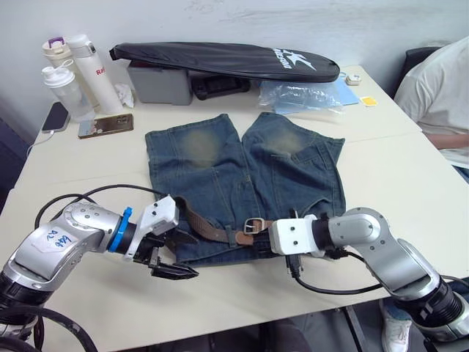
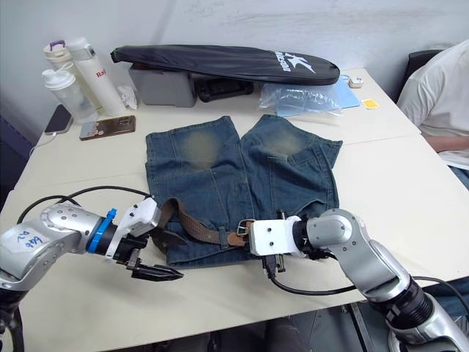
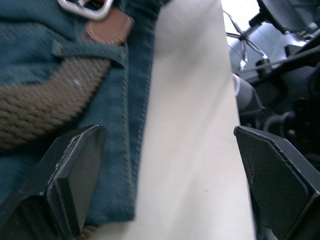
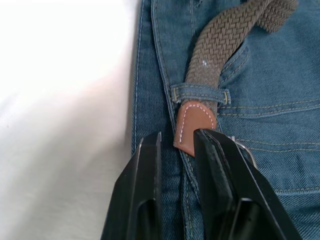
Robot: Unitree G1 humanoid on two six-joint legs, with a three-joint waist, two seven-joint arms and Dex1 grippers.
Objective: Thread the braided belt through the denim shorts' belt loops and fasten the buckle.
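Two pincers sit at the denim shorts' (image 1: pixel 242 183) waistband on your worktop (image 1: pixel 396 176): your left pincer (image 1: pixel 170 258) spread wide, your right pincer (image 4: pixel 176 150) nearly closed beside the braided belt's (image 4: pixel 220 45) leather tab, under a belt loop (image 4: pixel 200 93). White lettering on the racket bag (image 1: pixel 220 59) is unreadable.

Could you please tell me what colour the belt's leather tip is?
Tan brown with pale stitching, on the leather tip; clearest in the right wrist view.

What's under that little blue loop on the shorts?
The belt runs under the loop there; its brown leather tip pokes out by the right end effector. The strip of belt beneath the loop is hidden.
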